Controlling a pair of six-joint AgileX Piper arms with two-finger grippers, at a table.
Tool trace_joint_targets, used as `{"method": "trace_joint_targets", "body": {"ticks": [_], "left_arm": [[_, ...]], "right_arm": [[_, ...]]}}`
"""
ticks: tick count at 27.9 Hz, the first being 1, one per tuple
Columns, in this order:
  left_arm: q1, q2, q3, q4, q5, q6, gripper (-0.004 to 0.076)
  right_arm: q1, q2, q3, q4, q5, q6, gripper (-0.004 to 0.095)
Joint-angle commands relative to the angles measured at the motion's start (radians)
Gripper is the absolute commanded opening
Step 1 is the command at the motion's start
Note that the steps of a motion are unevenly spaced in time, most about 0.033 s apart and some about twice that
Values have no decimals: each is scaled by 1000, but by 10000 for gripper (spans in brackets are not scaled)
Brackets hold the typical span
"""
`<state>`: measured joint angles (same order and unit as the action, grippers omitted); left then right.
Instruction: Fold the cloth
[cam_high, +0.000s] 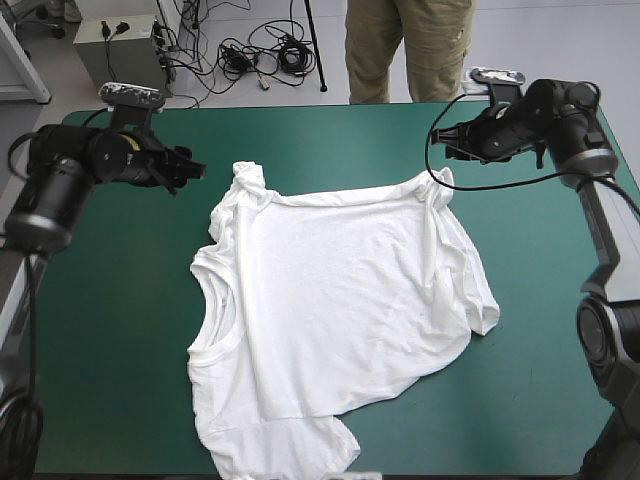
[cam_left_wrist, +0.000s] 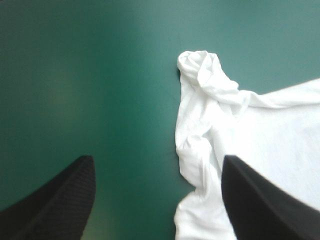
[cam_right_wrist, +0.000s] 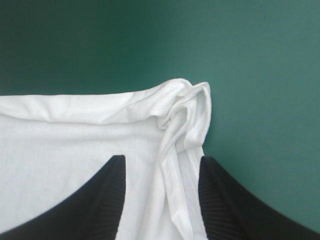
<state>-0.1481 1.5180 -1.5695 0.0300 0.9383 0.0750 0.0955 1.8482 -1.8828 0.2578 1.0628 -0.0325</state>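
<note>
A: Counter (cam_high: 110, 330), smooth teal-green cover. T-shirt (cam_high: 340, 300) is spread mid-frame, its lower edge reaching bottom centre.
B: Handling?
A: Looks light, thin and limp. It's wrinkled white knit, so it will probably sag and drag. Best holds: upper-left corner (cam_high: 250, 182) and upper-right corner (cam_high: 438, 195), both twisted thick like rope.
B: End effectors?
A: Left end effector (cam_high: 185, 170) is wide open and empty, over bare cover beside its corner. Right end effector (cam_high: 452, 140) is open and empty, corner well below the fingers, unpinched. Fingers are black ribbed fins.

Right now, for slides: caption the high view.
T-shirt spread on the table; left gripper and right gripper open near its far corners.
</note>
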Motion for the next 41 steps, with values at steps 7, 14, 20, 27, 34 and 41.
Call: {"method": "trace_joint_targets", "body": {"ticks": [7,14,20,27,34,41], "left_arm": [[-92,-519,391,11,61,-67,479],[-92,-568,585,-71,190,-142,452],[-92,-568,732,-140,117,-147,441],[-94,-546,866,-184,41,-153,440],[-149,-461,884,-170,-43,-160,438],[-170,-303,884,-168,-87,-180,384]], "right_arm": [[-14,-208,-26,36,106,-5,427],[-14,-204,-26,49,115,-5,420],[-14,-204,-26,41,123,2,418],[-14,-202,-26,36,117,6,410],[-14,-202,-26,36,119,6,374],[-14,-202,-26,36,126,6,374]]}}
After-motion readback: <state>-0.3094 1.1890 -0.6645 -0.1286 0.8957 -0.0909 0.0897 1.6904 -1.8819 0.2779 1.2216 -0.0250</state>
